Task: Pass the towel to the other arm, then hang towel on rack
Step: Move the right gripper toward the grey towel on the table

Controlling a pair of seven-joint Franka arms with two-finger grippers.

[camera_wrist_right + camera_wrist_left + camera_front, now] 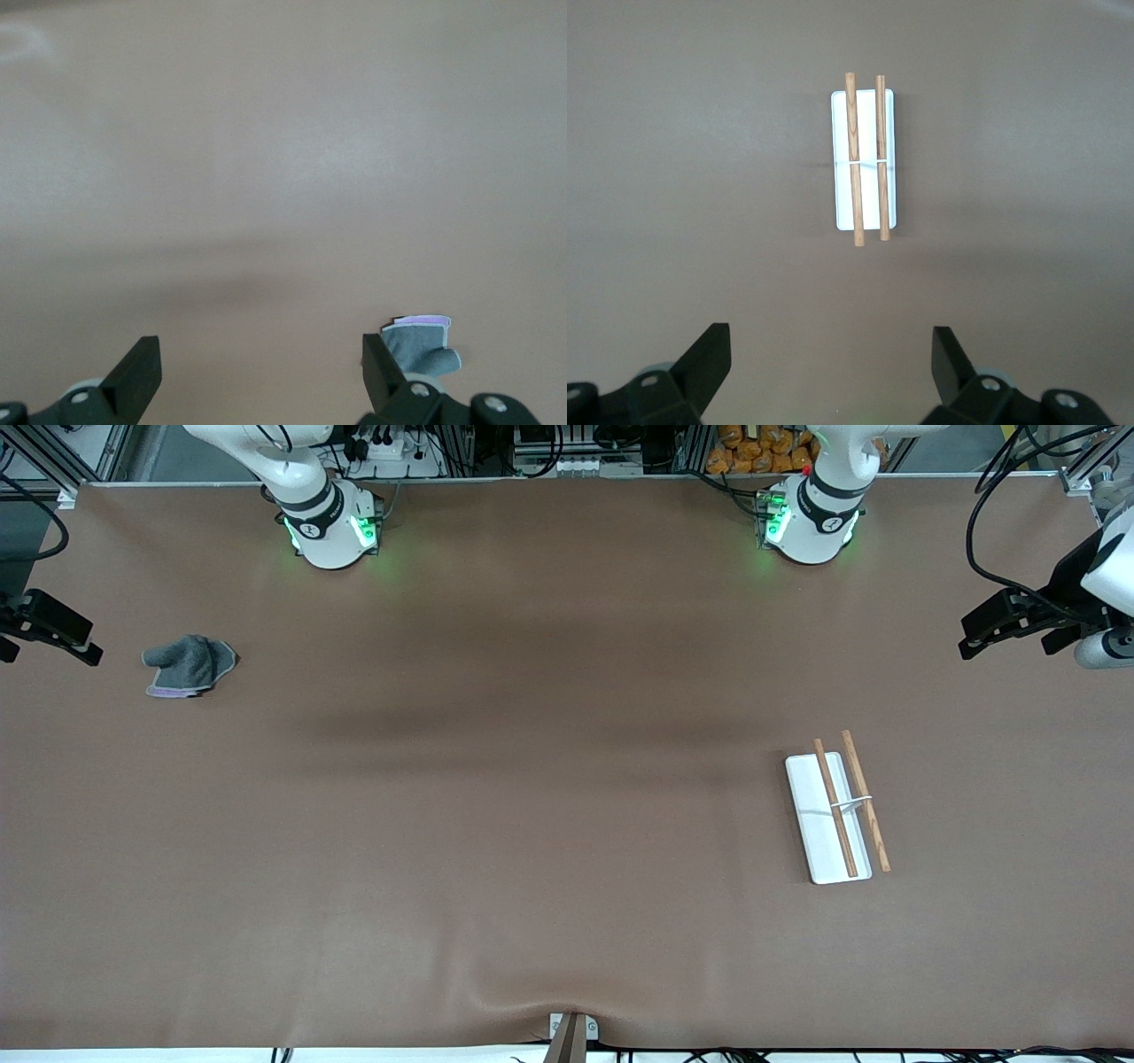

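In the front view the towel [189, 665] lies crumpled on the brown table [532, 824] toward the right arm's end, the rack [835, 813] rests flat toward the left arm's end, and the right gripper [53, 631] and left gripper [1010, 622] hang at the table's two ends. The left wrist view shows the left gripper [831, 354] spread wide and empty above the table, well apart from the rack [864, 159]. The right wrist view shows the right gripper [261, 359] equally wide and empty, with the towel [421, 341] lying on the table far below one finger [379, 367].
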